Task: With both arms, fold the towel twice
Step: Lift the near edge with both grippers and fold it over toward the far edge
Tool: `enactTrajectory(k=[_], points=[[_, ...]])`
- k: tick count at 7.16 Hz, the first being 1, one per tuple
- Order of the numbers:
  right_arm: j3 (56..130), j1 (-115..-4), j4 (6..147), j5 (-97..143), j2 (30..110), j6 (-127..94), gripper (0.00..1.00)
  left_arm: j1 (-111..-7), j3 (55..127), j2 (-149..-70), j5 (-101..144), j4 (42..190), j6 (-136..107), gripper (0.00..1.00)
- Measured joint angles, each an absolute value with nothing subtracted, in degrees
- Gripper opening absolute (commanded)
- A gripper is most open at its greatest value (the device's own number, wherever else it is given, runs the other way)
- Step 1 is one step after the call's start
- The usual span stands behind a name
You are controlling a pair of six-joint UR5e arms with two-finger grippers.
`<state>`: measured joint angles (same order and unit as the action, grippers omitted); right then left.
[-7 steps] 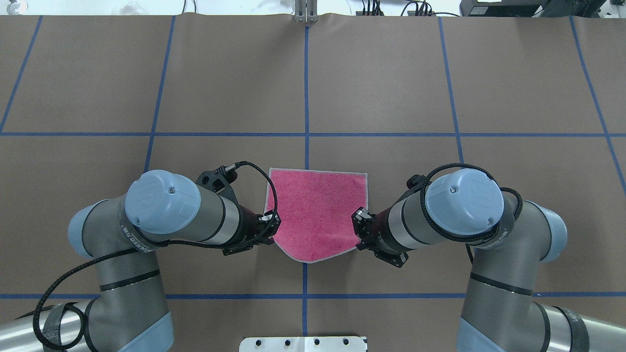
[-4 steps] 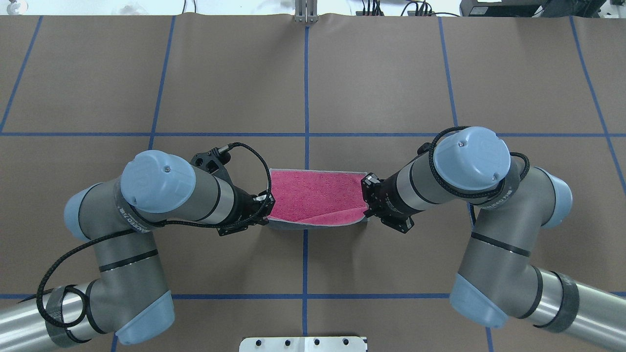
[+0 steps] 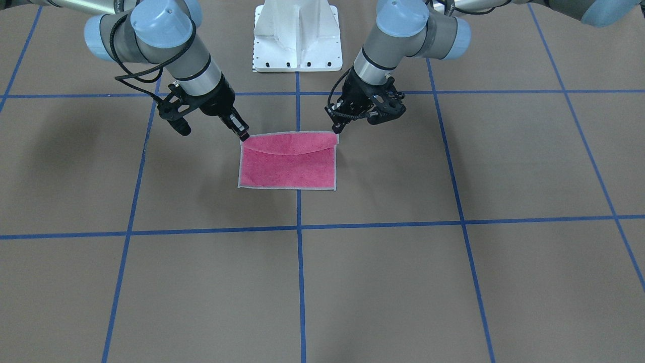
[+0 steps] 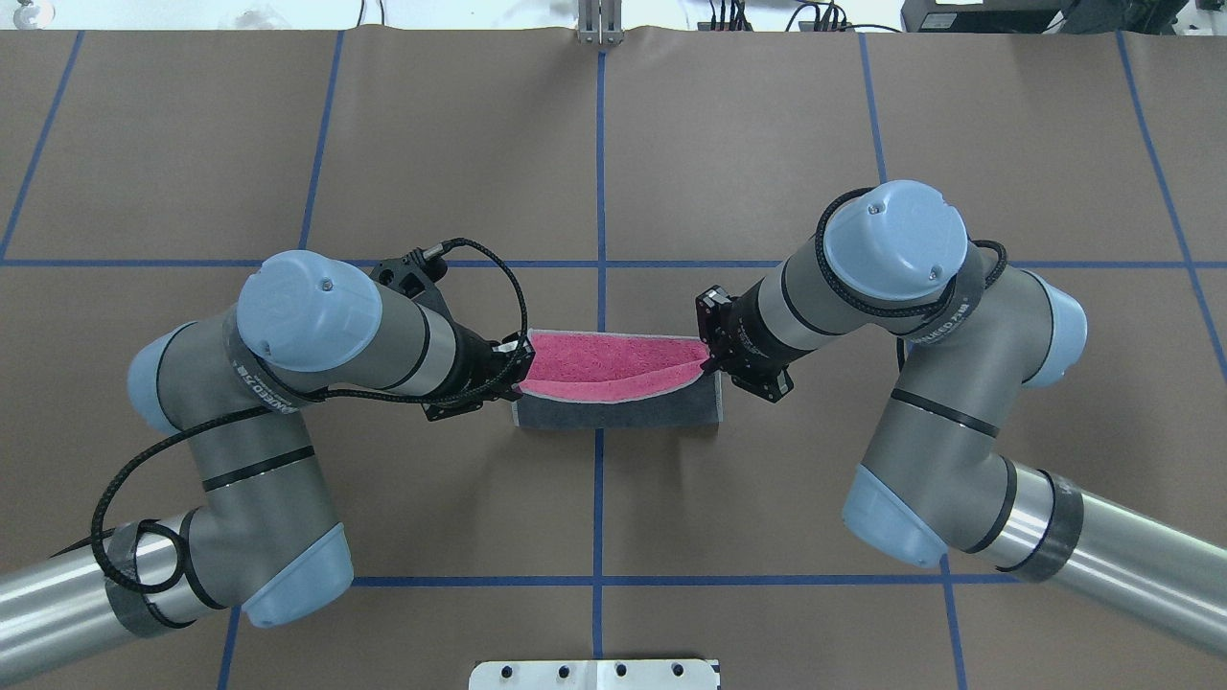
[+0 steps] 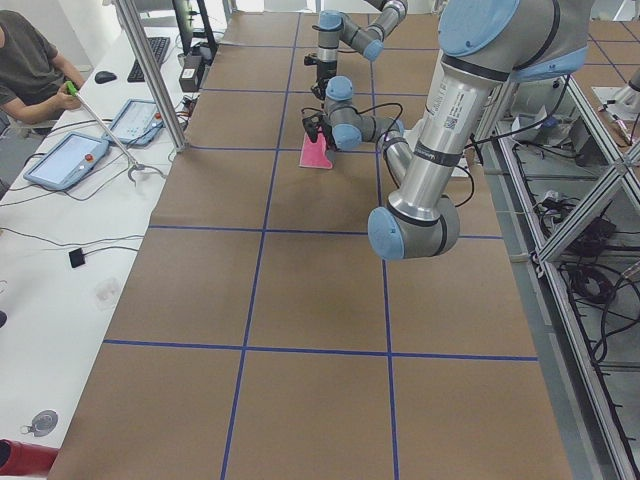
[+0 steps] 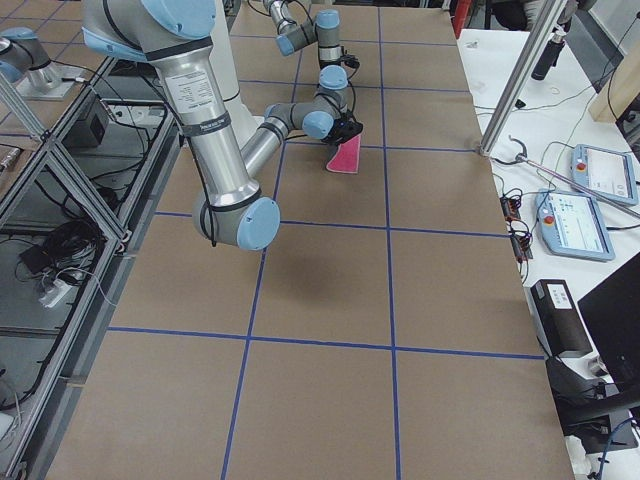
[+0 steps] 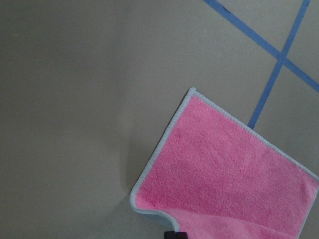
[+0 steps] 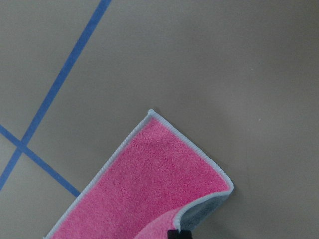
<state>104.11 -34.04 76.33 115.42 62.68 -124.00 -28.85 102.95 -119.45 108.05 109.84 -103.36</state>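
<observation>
While the left end effector (image 4: 520, 361) and right end effector (image 4: 709, 362) each pinch a raised corner of the towel (image 4: 613, 410), its long axis spans them, flat hem equally far beyond both.

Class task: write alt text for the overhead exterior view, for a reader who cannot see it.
A robot's left gripper and right gripper each pinch a corner of a small towel, holding one edge raised over the pink face so the grey underside shows. The brown table is crossed by blue tape lines.
</observation>
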Motion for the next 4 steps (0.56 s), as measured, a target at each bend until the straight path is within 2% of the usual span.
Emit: enactTrajectory(k=[4], points=[[100.48,-35.54,76.12,116.69,60.77,-124.26,0.00,-30.34,98.20,-122.22,107.33,110.00,-103.29,0.00]])
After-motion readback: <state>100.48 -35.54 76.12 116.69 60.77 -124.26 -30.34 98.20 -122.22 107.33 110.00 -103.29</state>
